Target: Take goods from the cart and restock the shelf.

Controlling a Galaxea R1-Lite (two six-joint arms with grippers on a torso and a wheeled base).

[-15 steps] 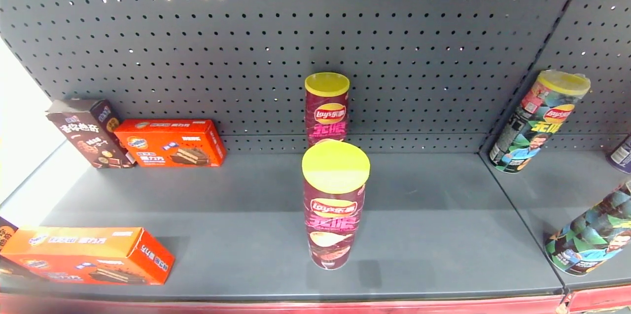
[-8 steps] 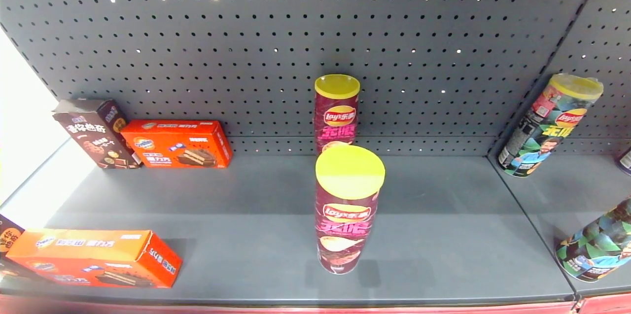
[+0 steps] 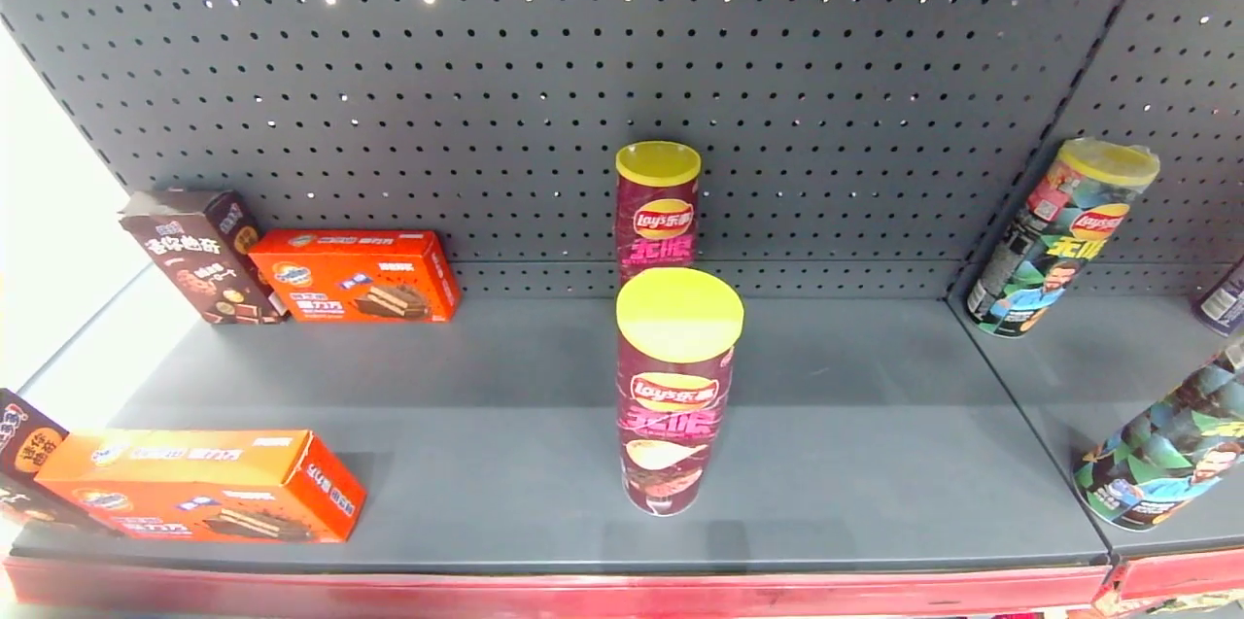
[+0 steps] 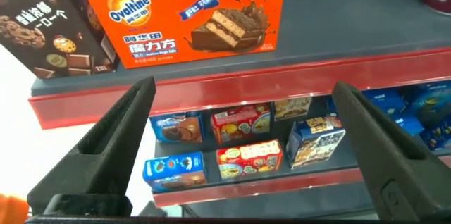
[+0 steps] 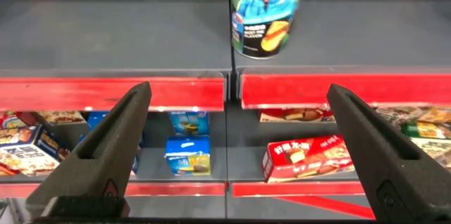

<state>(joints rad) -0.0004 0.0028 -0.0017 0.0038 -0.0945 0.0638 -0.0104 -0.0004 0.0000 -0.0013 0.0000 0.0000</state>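
Observation:
Two maroon chip cans with yellow lids stand upright mid-shelf, one at the front (image 3: 671, 405) and one at the pegboard back (image 3: 658, 211). On the grey shelf board (image 3: 855, 444) an orange box (image 3: 204, 488) lies at the front left. In the left wrist view my left gripper (image 4: 244, 90) is open and empty, below and in front of that orange box (image 4: 190, 16). My right gripper (image 5: 239, 91) is also open and empty, in front of the red shelf edge (image 5: 338, 86) and below a green-blue chip can (image 5: 268, 13).
A second orange box (image 3: 355, 274) and a brown biscuit box (image 3: 199, 255) sit at the back left. Green-blue cans (image 3: 1059, 240) (image 3: 1157, 459) stand on the neighbouring shelf to the right. The lower shelf holds several small boxes (image 4: 243, 122) (image 5: 303, 157). Bare board lies either side of the maroon cans.
The head view has shifted a little; the goods on the shelf have kept their places relative to one another.

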